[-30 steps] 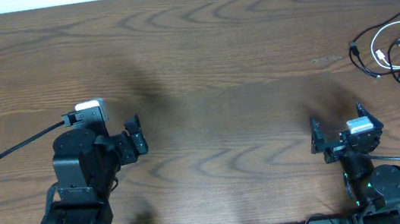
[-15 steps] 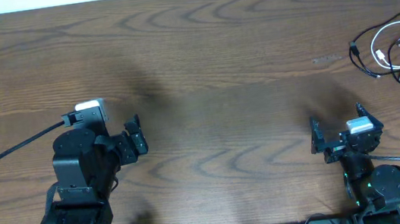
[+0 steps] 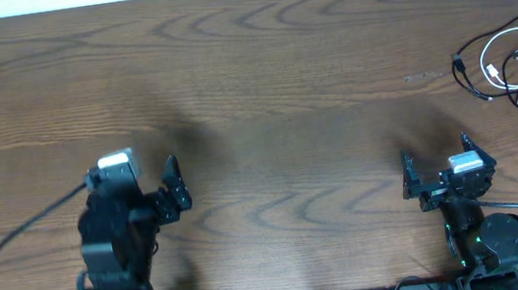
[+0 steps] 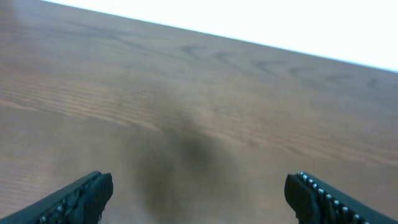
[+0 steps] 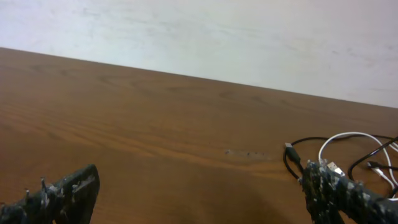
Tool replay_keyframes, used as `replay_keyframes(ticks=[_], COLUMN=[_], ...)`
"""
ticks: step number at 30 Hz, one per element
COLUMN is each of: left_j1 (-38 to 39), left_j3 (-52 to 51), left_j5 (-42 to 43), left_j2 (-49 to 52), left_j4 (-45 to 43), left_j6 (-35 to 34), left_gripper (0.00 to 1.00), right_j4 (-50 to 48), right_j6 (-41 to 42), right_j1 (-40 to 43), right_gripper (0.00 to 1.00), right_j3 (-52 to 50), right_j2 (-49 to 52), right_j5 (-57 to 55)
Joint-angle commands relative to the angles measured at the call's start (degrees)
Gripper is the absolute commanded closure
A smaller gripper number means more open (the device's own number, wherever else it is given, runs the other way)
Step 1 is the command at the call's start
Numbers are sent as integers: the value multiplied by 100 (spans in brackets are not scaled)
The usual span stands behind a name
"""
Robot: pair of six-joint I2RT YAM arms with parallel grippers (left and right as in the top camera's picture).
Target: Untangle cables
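Note:
The cables [image 3: 516,62] lie in a loose tangle at the table's far right: thin black cords looped with one white cord [image 3: 506,38]. In the right wrist view the same tangle [image 5: 348,152] shows ahead and to the right, a black plug [image 5: 290,150] pointing left. My right gripper [image 3: 436,161] [image 5: 199,183] is open over bare wood, well short of the cables. At the near left, far from them, my left gripper [image 3: 176,183] [image 4: 199,190] is also open, with nothing between its fingers.
The wooden table [image 3: 260,75] ends at a white wall along the far edge. A thick black arm cable [image 3: 7,230] curves along the near left. A small scuff [image 3: 424,76] marks the wood left of the tangle.
My left arm has shifted a little toward the near edge and its gripper has turned slightly. The right arm and the cables have not moved.

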State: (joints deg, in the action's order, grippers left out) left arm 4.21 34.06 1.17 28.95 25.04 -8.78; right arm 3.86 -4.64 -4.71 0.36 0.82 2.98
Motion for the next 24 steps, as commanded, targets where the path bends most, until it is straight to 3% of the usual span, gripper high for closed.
replay_keyframes(ticks=[1, 16, 24], left_j1=[-31, -223, -258], left_j3=[-601, -2732, -3392], left_j5=[-13, -37, -33], left_j2=[-627, -2459, -2889], left_j4=[-444, -2599, -4013], left_j6=[13, 17, 868], left_gripper=[7, 7, 7], right_j4=[24, 24, 24], right_j6=[-57, -55, -57], right_j1=[37, 37, 37], right_gripper=[1, 1, 1], right_j3=[-4, -4, -4], right_j2=[-44, -44, -44], right_j5=[33, 33, 33])
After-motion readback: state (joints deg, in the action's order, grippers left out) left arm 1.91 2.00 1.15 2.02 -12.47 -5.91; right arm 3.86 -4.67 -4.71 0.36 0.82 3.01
